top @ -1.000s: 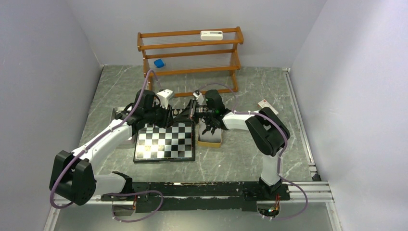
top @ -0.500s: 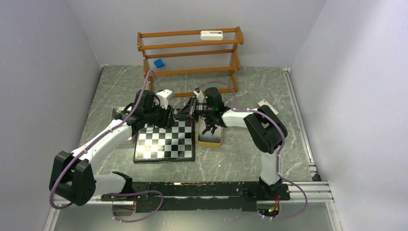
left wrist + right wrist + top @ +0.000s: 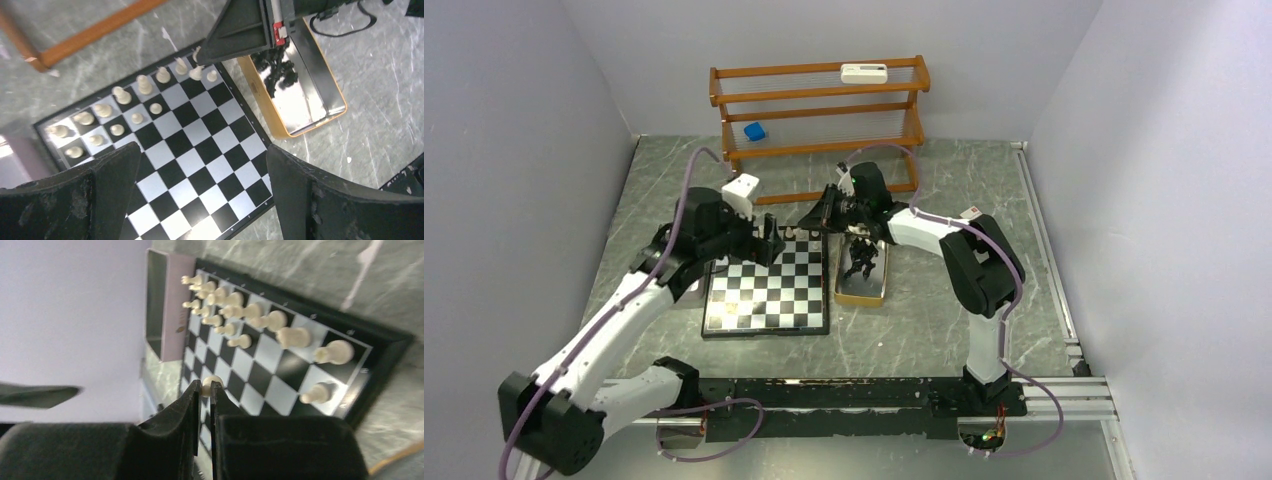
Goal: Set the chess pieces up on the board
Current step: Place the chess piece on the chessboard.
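The board (image 3: 766,297) lies on the table between the arms. Several cream chess pieces (image 3: 145,85) stand in its two far rows, also seen in the right wrist view as the cream rows (image 3: 235,315). My left gripper (image 3: 202,192) hovers above the board (image 3: 200,150), wide open and empty; from above, the left gripper (image 3: 770,245) is over the board's far edge. My right gripper (image 3: 207,386) is shut on a cream piece (image 3: 212,380), held over the board's far right corner (image 3: 816,220). Black pieces (image 3: 274,65) lie in a gold-rimmed tray (image 3: 320,117).
The gold-rimmed tray (image 3: 864,295) sits just right of the board. A second metal tray (image 3: 165,305) lies along the board's left side. A wooden rack (image 3: 819,105) with a blue block (image 3: 755,131) and a white device (image 3: 864,72) stands at the back.
My left gripper opened wide and its wrist lifted and drew back to the left. My right gripper moved a little farther back over the board's far right corner, still holding the cream piece.
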Robot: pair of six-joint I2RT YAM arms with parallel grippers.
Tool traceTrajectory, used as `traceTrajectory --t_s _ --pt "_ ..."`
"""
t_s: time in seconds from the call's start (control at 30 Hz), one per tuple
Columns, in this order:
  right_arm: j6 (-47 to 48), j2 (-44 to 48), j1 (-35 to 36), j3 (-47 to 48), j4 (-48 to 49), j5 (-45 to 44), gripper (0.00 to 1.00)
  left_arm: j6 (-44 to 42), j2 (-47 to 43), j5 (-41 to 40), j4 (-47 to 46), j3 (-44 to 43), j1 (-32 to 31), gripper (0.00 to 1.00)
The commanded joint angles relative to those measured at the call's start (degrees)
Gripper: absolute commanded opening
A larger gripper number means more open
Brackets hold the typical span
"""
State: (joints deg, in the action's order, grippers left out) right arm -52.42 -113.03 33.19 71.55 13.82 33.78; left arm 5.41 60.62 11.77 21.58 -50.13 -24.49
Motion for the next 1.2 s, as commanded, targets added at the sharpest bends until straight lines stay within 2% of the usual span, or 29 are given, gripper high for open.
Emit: traceTrajectory --t_s 0.0,0.27,0.7,0.9,1.17 --pt "10.8 2.0 0.1 2.3 -8.7 -9.4 0.11 0.0 -8.4 -7.7 1.4 -1.1 -0.2 1.0" --pt "23.6 5.1 4.8 4.8 -14.7 -22.6 0.11 0.8 -20.8 -18.8 2.0 2.3 -0.2 1.0" --pt "33.1 1.9 14.3 9.1 -19.6 -37.3 0.11 1.3 -27.8 -29.9 4.8 1.6 -0.2 1.0" --pt "33.6 -0.5 15.4 11.5 -22.6 -40.0 0.12 1.0 -31.1 -31.6 4.0 2.2 -0.2 1.0" --pt "33.3 -3.0 15.8 13.4 -24.9 -40.8 0.12 0.9 -29.9 -31.2 4.3 1.8 -0.2 1.0"
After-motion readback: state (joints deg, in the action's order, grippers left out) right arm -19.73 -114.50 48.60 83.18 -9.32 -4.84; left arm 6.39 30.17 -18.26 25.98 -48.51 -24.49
